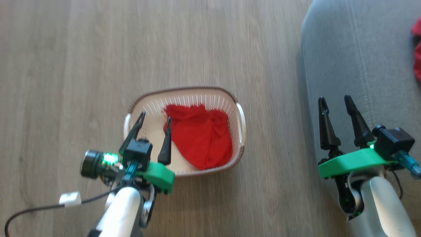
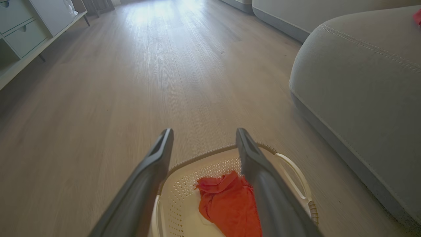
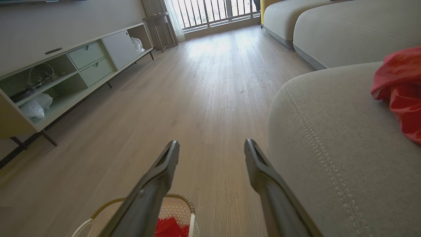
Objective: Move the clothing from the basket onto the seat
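Half done: garment on seat at 3 o'clock; second garment left in basket; left gripper, right gripper released, empty.

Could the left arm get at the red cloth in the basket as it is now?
Probably yes. The left gripper hangs open above the basket, and the red cloth lies uncovered inside, with nothing between them.
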Available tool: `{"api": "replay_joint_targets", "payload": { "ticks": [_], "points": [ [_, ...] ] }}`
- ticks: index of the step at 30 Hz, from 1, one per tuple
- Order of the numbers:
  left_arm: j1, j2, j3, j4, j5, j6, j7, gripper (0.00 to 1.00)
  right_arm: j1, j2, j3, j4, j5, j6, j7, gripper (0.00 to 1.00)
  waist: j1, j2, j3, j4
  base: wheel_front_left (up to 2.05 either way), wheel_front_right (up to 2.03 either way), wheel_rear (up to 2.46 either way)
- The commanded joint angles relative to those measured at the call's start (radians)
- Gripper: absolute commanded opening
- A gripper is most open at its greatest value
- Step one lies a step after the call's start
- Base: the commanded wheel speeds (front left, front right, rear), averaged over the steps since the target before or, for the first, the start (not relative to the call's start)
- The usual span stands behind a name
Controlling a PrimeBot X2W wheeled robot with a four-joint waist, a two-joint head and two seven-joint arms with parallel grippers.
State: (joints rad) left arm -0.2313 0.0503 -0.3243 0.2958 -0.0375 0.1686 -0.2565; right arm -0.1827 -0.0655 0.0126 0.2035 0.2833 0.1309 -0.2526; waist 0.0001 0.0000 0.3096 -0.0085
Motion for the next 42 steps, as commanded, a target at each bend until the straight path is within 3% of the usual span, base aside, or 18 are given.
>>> {"api": "replay_joint_targets", "payload": {
  "ticks": [1, 8, 15, 23, 32, 37, 42],
  "points": [
    [-0.059, 0.004, 0.024, -0.007, 0.024, -0.003, -0.005, 1.0, -0.032, -0.009, 0.022, -0.034, -0.011, 0.0, -0.009, 1.0, -0.0001, 0.0, 0.104, -0.042, 0.0, 0.0, 0.0],
    [-0.169, 0.047, -0.007, 0.091, 0.066, -0.018, -0.005, 1.0, -0.069, -0.003, -0.006, -0.065, -0.011, 0.0, -0.009, 1.0, -0.0001, 0.0, 0.263, -0.11, 0.0, 0.0, 0.0],
    [-0.32, 0.127, -0.065, 0.232, 0.1, -0.037, -0.005, 1.0, -0.095, 0.01, -0.003, -0.107, -0.002, 0.0, -0.009, 1.0, -0.0001, 0.0, 0.431, -0.186, 0.0, 0.0, 0.0],
    [-0.508, 0.197, -0.109, 0.489, 0.111, -0.087, -0.005, 1.0, -0.109, 0.015, 0.048, -0.133, 0.059, 0.0, -0.009, 1.0, -0.0001, 0.0, 0.585, -0.253, 0.0, 0.0, 0.0],
    [-0.691, 0.264, -0.191, 0.72, 0.177, -0.114, -0.005, 1.0, -0.134, 0.015, 0.113, -0.154, 0.157, 0.0, -0.009, 1.0, -0.0001, 0.0, 0.687, -0.319, 0.0, 0.0, 0.0],
    [-0.766, 0.255, -0.228, 0.882, 0.202, -0.12, -0.005, 1.0, -0.092, 0.015, 0.124, -0.178, 0.185, 0.0, -0.009, 1.0, -0.0001, 0.0, 0.705, -0.327, 0.0, 0.0, 0.0],
    [-0.817, 0.256, -0.276, 0.955, 0.242, -0.113, -0.004, 1.0, -0.042, 0.015, 0.138, -0.204, 0.183, 0.0, -0.009, 1.0, -0.0001, 0.0, 0.711, -0.34, 0.0, 0.0, 0.0]
  ]
}}
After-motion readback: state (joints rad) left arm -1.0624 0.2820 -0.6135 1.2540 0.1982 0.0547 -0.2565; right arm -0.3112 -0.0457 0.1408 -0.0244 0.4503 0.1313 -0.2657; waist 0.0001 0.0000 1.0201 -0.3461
